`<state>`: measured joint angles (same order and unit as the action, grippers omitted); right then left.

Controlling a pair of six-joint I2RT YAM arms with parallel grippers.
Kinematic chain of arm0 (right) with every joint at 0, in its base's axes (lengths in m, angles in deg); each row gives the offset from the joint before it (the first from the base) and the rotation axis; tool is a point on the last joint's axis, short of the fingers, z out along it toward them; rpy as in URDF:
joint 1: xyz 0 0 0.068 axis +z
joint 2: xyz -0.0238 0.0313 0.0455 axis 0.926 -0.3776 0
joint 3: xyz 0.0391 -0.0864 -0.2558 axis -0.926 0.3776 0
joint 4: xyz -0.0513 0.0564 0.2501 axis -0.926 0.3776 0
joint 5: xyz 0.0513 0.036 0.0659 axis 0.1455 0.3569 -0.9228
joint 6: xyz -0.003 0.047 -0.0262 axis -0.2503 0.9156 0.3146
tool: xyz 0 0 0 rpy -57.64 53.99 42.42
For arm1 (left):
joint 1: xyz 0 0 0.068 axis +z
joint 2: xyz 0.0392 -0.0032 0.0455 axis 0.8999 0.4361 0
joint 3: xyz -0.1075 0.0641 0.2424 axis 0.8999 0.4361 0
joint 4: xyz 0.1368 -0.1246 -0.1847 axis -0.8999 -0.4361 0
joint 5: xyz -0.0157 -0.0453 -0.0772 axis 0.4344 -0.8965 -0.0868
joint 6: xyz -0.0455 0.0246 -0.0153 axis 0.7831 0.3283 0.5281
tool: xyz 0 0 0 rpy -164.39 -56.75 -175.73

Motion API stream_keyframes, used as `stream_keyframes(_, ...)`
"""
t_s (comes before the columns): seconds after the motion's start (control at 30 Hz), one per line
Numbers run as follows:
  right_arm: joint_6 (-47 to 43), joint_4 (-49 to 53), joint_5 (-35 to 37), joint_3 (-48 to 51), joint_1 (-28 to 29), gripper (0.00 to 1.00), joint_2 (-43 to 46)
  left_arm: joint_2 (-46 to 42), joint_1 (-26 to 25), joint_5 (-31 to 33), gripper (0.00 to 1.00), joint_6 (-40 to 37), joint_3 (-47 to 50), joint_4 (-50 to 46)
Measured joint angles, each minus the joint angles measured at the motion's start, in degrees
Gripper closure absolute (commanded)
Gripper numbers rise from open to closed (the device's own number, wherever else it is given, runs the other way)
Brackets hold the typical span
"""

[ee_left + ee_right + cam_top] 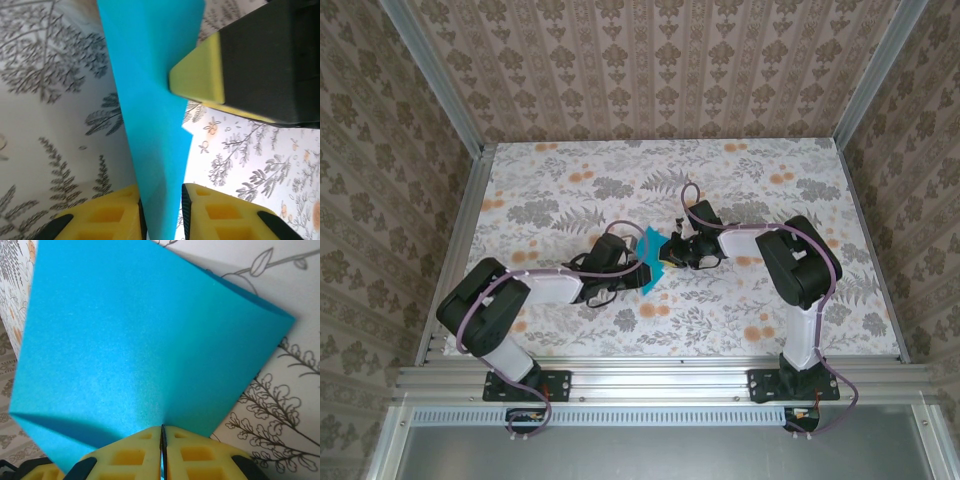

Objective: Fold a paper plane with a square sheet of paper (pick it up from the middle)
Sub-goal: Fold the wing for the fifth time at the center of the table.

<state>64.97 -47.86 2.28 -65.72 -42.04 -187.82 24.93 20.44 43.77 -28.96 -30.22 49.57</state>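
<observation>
From above and behind the arm bases, my top camera looks down over the whole floral table from afar. Both wrist cameras face forward at very close range. All three views share the folded cyan paper.

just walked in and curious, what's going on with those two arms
A folded blue paper is held up over the floral table, not yet a plane. The right pincer is shut on one edge. The left pincer straddles another part of it; whether it is clamping cannot be told.
</observation>
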Motion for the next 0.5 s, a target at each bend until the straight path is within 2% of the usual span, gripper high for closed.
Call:
stream_keyframes(0.27, 1.25, -0.24, 0.02, -0.04, 0.00, 0.88, -0.11, 0.00, -1.68, 3.72, 0.93, 1.75, 0.42, -0.66)
stream_keyframes(0.5, 1.42, -0.17, 0.07, 0.00, -0.20, 0.81, 1.38, 0.00, -1.73, 6.84, 0.98, -6.58, -0.87, -5.20)
